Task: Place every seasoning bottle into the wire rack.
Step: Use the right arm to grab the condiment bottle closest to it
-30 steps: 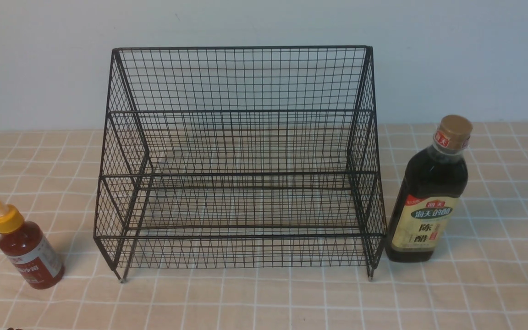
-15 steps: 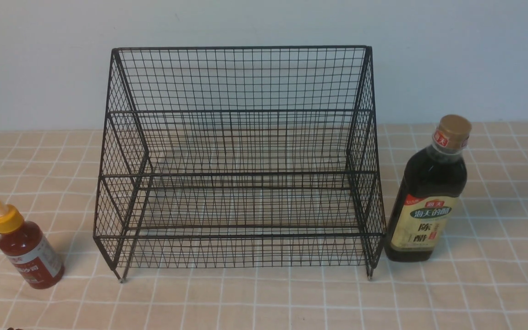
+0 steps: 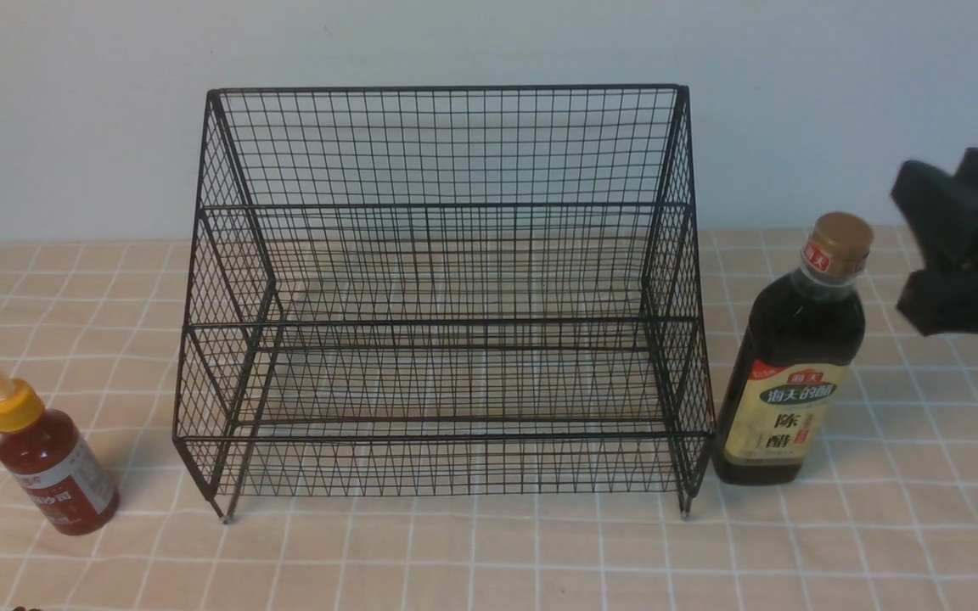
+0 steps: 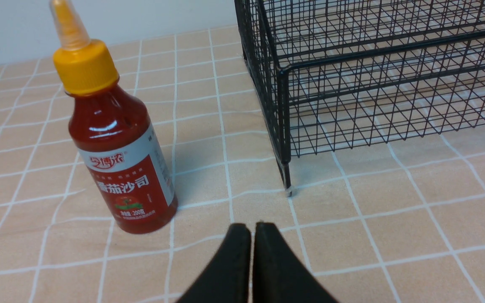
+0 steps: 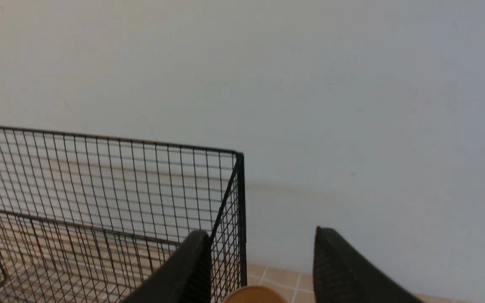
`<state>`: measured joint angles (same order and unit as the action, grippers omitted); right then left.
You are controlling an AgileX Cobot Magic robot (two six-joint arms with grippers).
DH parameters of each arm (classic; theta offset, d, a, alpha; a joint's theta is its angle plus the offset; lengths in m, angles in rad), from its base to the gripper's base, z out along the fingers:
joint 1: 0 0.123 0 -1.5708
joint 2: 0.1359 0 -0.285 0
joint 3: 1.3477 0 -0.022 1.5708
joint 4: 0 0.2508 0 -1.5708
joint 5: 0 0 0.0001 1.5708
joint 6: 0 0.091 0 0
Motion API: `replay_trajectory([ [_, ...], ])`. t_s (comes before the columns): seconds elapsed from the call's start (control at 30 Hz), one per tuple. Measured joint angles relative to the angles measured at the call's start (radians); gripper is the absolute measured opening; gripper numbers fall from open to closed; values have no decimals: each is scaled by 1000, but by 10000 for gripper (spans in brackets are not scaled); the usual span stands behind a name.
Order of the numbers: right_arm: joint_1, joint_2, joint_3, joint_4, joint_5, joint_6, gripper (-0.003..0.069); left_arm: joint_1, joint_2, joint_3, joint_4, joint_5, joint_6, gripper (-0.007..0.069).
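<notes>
Black wire rack (image 3: pixel 446 437): stands mid-table on the checked cloth (image 3: pixel 489 560), back to the wall, with nothing on any tier.
Dark vinegar bottle (image 3: pixel 795 382): upright on the cloth just beside the rack's right side, outside it. I cannot tell whether it touches the wire.
Red sauce bottle (image 3: pixel 52 467): upright on the cloth near the rack's left front corner, apart from it and also outside.
Right gripper (image 3: pixel 901 248): spread wide and empty, hanging at about cap height to the right of the vinegar bottle, not touching it. Its own camera shows the gold cap (image 5: pixel 255 295) just below the gap between the fingers.
Left gripper (image 4: pixel 253 229): fingers pressed together on nothing, low over the cloth, with the sauce bottle and the rack's corner foot ahead of it. It is out of sight from the front.
Step in hand: to my eye, the right arm's approach to the vinegar bottle.
Doing it well: I would keep the fingers wide until they straddle the neck or shoulder, not the slick cap. There is little room on the rack side, so that finger needs care. Then lift straight up, clearing the sloped side before crossing over.
Changed: half a second ago the right gripper was absent from the front view, and it has now come in from the right edge. Both bottles and the rack sit as they did.
</notes>
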<state>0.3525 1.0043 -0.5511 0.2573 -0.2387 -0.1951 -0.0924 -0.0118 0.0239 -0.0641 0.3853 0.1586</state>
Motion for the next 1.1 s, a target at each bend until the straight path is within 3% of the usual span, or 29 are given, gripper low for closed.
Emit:
replay_trajectory([
  [0.23,7,97,-8,-1,-73,0,519,0,0,0,0,0,0,-7],
  [0.8,7,316,-13,-2,-153,0,546,0,0,0,0,0,0,-7],
  [0.9,7,344,-13,-4,-158,0,511,0,0,0,0,0,0,-7],
  [0.97,7,345,-13,-4,-167,-4,449,0,0,0,0,0,0,-7],
  [1.03,7,335,-13,-1,-191,-30,313,0,0,0,0,0,0,-7],
  [1.1,8,311,-13,4,-166,-75,318,0,0,0,0,0,0,-7],
])
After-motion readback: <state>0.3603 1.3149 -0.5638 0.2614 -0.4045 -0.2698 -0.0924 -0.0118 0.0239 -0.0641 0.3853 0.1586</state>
